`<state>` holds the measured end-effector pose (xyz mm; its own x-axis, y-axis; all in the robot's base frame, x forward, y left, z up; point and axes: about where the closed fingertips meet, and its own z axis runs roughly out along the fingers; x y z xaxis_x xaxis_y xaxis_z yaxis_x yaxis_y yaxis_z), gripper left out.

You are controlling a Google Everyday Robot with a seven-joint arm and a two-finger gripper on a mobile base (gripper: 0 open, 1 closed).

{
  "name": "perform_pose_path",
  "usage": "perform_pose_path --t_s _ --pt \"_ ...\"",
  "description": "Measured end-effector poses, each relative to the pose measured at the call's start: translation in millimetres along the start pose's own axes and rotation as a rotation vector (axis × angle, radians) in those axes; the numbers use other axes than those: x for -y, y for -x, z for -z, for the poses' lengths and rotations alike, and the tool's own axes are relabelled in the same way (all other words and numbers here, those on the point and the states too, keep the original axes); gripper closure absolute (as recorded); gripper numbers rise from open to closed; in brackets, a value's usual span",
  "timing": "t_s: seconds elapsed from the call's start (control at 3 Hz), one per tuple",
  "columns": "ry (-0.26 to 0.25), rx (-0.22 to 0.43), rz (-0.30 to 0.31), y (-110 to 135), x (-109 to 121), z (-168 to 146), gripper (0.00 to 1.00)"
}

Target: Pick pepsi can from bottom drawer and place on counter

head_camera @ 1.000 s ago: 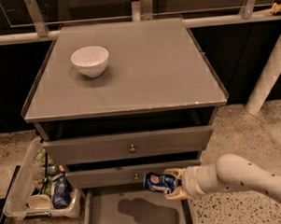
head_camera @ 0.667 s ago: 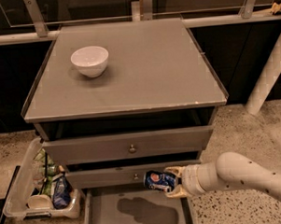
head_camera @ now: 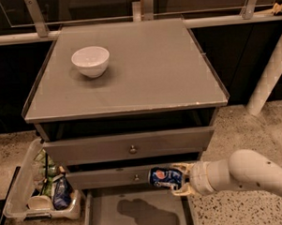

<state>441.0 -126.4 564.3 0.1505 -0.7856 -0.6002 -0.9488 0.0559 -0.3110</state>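
**A:** So, where was the pepsi can (head_camera: pixel 162 177) at that moment?

**B:** It hung sideways in the air, over the open bottom drawer (head_camera: pixel 100 211) and just in front of the middle drawer front (head_camera: pixel 106 178). The gripper (head_camera: pixel 177 179) reached in from the right, with its jaws clenched on the can's right end.

**A:** What could have gone wrong from there?

**B:** Two things, I judged. The hold was at one end only, so the can might have pivoted or slipped and dropped into the drawer. The way up also ran past both drawer fronts and the rim of the tabletop (head_camera: pixel 148 72). A lift kept too close to the cabinet could have knocked the can against that edge (the rim juts out beyond the fronts).

**A:** Was the white bowl (head_camera: pixel 90 60) in the way?

**B:** No. It sat well apart, at the far left of the tabletop, so it left bare room nearer the arm.

**A:** Was there any writing?

**B:** A red, white and blue roundel showed on the dark blue side. There seemed to be pale lettering beside it, but I could not read it.
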Motion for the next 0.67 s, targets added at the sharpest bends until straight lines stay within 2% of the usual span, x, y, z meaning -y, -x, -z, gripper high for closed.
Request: perform_pose_path --t_s 0.33,0.67 --pt "-0.072 -0.034 0.084 38.7 10.3 64.3 1.00" --pt "-0.121 -0.042 0.149 74.7 26.7 110.9 1.00"
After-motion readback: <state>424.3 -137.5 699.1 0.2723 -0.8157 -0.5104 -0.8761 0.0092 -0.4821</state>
